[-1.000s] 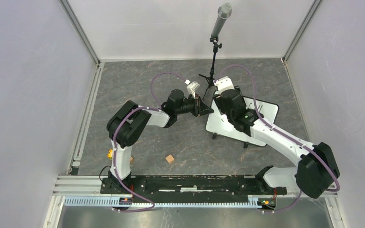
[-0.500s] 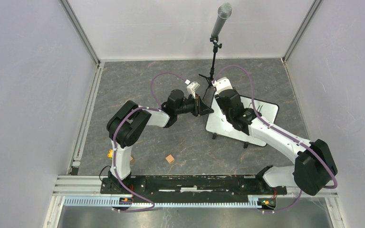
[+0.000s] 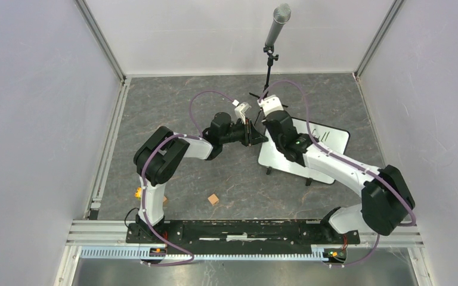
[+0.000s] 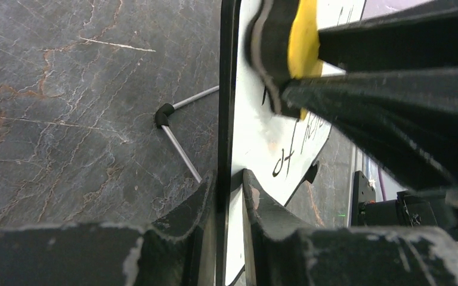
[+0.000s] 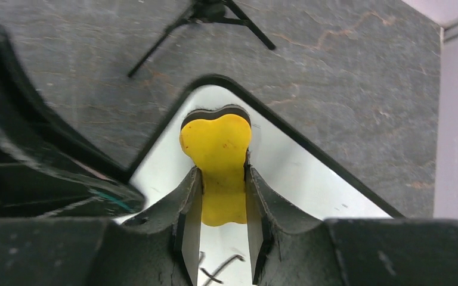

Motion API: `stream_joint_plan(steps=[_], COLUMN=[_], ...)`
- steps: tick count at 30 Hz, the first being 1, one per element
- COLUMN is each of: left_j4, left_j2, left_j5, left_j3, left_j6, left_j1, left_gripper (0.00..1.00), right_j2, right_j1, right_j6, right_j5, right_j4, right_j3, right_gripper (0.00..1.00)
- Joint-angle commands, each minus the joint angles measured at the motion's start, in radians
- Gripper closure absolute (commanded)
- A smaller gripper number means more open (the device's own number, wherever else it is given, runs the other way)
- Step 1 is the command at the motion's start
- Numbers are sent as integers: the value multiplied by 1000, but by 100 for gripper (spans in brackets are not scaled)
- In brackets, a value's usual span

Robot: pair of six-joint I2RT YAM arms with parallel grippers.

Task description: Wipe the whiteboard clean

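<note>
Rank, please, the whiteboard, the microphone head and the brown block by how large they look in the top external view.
Largest: whiteboard, partly covered by the right arm.
Then the microphone head, raised nearer the camera.
Smallest: brown block.

On the whiteboard [image 3: 333, 138] corner lies the eraser [image 5: 216, 143]; microphone stand [image 3: 268, 71] behind.

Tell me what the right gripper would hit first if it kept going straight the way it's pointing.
Most likely the whiteboard, near its corner. The right gripper points at that surface, and the eraser it holds already looks pressed against it, though depth is hard to judge.
</note>
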Motion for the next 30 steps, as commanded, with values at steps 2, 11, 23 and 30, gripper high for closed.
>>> stream_joint_plan(steps=[2, 11, 23, 30], left_j4=[-21, -27, -34, -41], left_j2=[-40, -50, -51, -55], left_j5=[-52, -72, -86, -96], left_j3=[4, -5, -7, -8], left_j6=[77, 82, 88, 94], left_j1=[-14, -15, -15, -15], left_gripper=[98, 98, 98, 98], right_j2=[82, 96, -53, 19], right_j1=[62, 68, -72, -41], right_j6=[77, 127, 106, 130], right_j5=[-19, 175, 217, 112], right_j4=[68, 40, 19, 53], right_j3=[85, 109, 7, 84], right_gripper=[75, 80, 79, 79])
